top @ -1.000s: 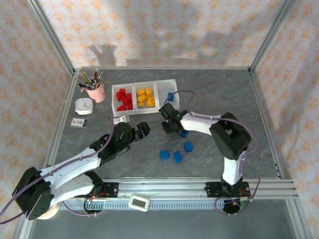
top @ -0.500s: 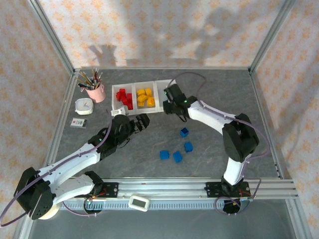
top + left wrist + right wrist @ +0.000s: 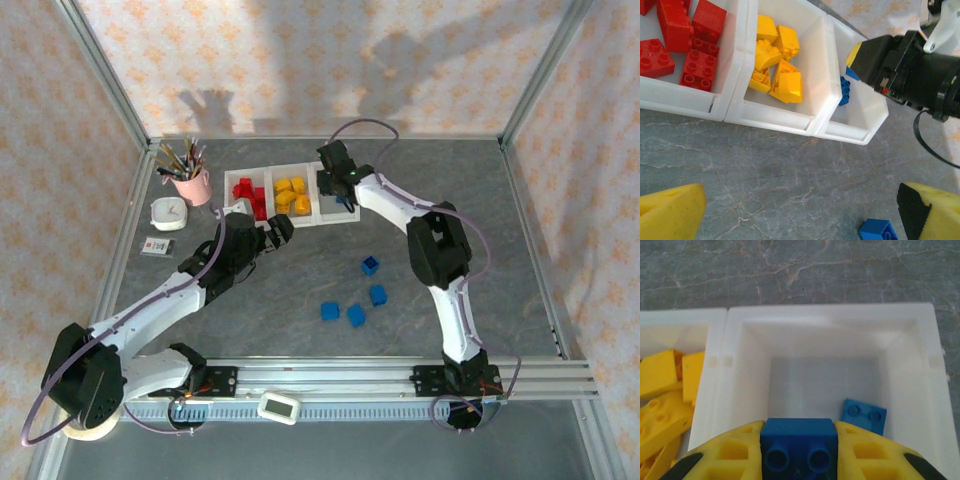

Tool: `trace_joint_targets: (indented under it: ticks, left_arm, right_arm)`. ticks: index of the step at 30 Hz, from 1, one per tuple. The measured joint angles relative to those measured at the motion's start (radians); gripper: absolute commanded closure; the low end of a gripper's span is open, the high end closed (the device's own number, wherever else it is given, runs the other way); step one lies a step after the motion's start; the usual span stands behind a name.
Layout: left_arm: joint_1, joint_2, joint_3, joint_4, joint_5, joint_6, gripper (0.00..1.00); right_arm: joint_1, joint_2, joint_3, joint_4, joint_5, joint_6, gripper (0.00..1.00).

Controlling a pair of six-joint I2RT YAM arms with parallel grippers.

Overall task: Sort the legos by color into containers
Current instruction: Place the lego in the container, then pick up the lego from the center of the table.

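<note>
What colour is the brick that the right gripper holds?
The brick is blue, seen best in the right wrist view.

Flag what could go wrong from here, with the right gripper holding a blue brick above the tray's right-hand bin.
1. The right gripper, shut on the small blue plastic brick, hangs over the translucent white right-hand bin. On release it could strike the blue brick already inside and bounce out, or land among the yellow bricks next door.
2. The open left gripper sits close in front of the tray; the arms may collide when the right one withdraws.
</note>
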Motion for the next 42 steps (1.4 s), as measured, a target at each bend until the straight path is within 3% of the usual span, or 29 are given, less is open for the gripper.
trace_joint_targets:
  ticks: [6, 15, 25, 30, 42]
  left_arm:
    - [0.006, 0.034, 0.017, 0.0, 0.016, 0.008, 0.01]
    - [0.006, 0.042, 0.034, 0.0, 0.02, 0.023, 0.01]
    - [0.01, -0.021, 0.006, 0.001, 0.049, 0.021, 0.01]
    - [-0.042, -0.045, -0.034, 0.001, 0.049, 0.0, 0.01]
    - [-0.18, -0.084, -0.147, 0.062, 0.023, -0.108, 0.01]
  right_arm:
    - [-0.005, 0.078, 0.121, -0.034, 0.011, -0.01, 0.56]
    - [-0.005, 0.067, 0.141, -0.055, 0.002, -0.023, 0.54]
    - [-0.005, -0.358, -0.337, 0.004, -0.048, 0.018, 0.46]
    - [-0.005, -0.565, -0.565, 0.038, -0.049, 0.049, 0.43]
    - [-0.005, -0.77, -0.989, 0.065, -0.119, 0.106, 0.33]
